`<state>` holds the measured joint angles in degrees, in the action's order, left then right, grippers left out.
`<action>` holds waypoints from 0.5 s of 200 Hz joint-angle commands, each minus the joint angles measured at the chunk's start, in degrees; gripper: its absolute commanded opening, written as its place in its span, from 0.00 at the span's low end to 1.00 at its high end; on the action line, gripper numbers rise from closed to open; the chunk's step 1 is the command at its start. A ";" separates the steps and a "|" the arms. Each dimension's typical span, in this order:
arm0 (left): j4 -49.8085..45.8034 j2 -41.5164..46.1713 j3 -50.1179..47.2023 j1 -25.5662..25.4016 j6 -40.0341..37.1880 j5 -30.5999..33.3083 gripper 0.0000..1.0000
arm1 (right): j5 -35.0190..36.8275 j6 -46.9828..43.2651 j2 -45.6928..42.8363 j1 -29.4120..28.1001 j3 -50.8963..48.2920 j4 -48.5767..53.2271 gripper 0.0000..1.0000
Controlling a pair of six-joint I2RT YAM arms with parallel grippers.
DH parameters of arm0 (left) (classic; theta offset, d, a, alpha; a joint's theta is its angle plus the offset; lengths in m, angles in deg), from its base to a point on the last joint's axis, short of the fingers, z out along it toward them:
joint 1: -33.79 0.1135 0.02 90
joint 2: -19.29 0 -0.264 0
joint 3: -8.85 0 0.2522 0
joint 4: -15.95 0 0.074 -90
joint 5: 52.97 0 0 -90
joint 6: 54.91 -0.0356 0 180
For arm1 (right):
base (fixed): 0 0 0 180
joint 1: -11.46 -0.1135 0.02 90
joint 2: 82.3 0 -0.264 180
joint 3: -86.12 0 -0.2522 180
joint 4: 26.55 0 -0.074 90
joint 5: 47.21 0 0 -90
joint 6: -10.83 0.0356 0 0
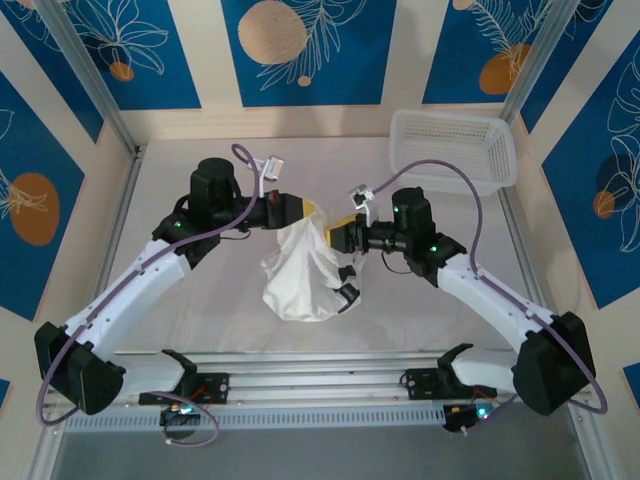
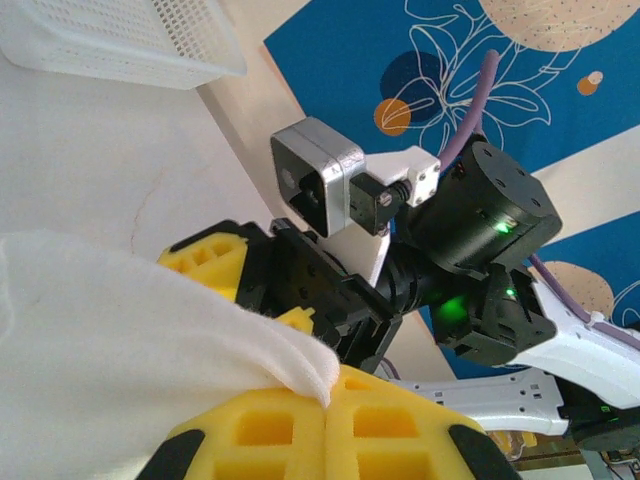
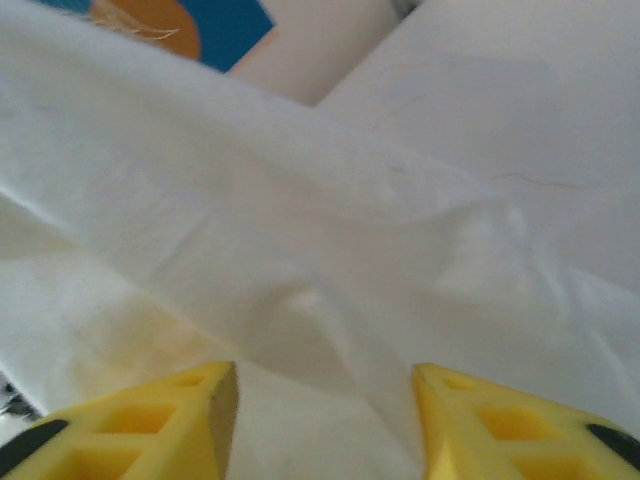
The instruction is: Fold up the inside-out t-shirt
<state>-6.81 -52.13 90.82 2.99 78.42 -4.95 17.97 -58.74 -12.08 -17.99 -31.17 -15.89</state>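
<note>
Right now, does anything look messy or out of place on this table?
Only the t-shirt: it hangs in a crumpled bunch in the middle, pinched in the shut left gripper, not spread flat. The right gripper stands open with cloth before it. The basket sits upright at the far right; nothing spilled or torn.

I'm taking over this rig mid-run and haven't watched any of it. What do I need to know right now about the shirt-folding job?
Left gripper: fingers shut, pinching an edge of the t-shirt.
Right gripper: fingers apart, right up against the cloth, apparently not clamped on it.
T-shirt: a bunched clump hanging between the two arms at mid-table. The basket sits at the far right.
Done: shirt lifted; no fold visible.
Left: spread it flat, then fold it.
</note>
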 commanded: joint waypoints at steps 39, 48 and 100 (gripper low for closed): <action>-5.03 0.06 -0.94 4.94 -7.79 0.86 0.00 | -14.62 8.49 -0.93 0.63 6.17 -4.40 0.00; -5.51 -0.65 -2.32 6.51 -9.70 1.02 0.00 | -14.58 9.88 -3.15 0.58 6.17 -5.36 0.00; -2.98 -3.39 -4.12 8.45 -9.99 -4.15 0.01 | -13.87 14.94 -8.52 0.62 2.72 -12.31 0.00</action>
<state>-10.09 -56.74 86.60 11.29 70.01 -6.26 5.66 -46.22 -20.24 -17.53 -27.76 -24.32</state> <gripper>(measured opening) 0.042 0.059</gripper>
